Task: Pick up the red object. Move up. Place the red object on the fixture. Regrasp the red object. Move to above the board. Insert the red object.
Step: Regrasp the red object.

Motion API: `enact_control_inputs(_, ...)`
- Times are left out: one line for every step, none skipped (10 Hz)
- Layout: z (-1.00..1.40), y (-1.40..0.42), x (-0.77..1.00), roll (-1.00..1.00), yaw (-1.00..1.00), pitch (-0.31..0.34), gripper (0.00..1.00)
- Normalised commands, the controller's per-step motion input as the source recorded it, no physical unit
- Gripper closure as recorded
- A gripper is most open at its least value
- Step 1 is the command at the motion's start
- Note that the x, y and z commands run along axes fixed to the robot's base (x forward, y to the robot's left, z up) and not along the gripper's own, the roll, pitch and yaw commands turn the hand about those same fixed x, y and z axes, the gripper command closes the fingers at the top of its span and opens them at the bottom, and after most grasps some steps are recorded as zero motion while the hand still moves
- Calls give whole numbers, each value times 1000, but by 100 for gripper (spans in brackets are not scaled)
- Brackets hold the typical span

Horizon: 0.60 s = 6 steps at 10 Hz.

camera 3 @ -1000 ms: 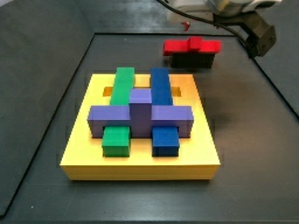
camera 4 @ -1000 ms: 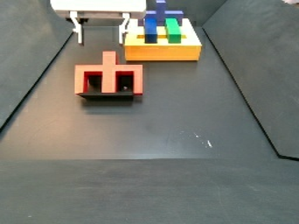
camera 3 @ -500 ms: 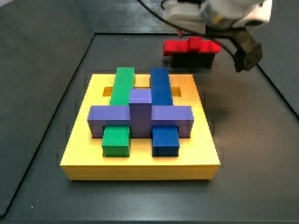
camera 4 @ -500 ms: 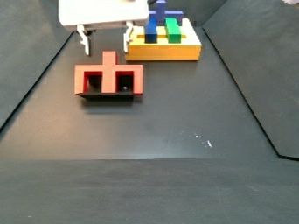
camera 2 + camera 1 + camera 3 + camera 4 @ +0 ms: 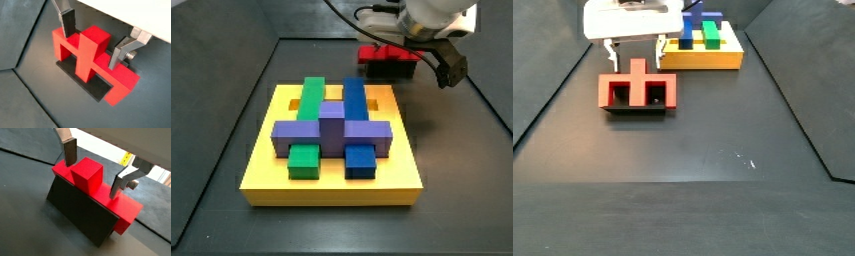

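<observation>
Wrist views show the gripper point(image 5: 95, 172), lower than before, fingers apart, straddling the red object point(image 5: 90, 55) on the fixture point(image 5: 83, 217), seemingly untouched.

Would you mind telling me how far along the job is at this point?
Done: the red object sits on the fixture. In hand: the regrasp; the open gripper straddles its upright prong, fingers not closed on it. Left: grasping, moving above the board, and inserting.
</observation>
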Motion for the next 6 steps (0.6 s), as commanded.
enact_control_inputs(0,0,0,0,0,11,0)
enact_control_inputs(-40,-11,0,137,0,14,0)
enact_control_inputs(-89,0,0,69,-11,0,0)
enact_control_inputs(-69,0,0,66,-69,20,0)
enact_control_inputs(-131,20,0,126,-220,114,0)
enact_control_inputs(-109,0,0,117,-246,129,0)
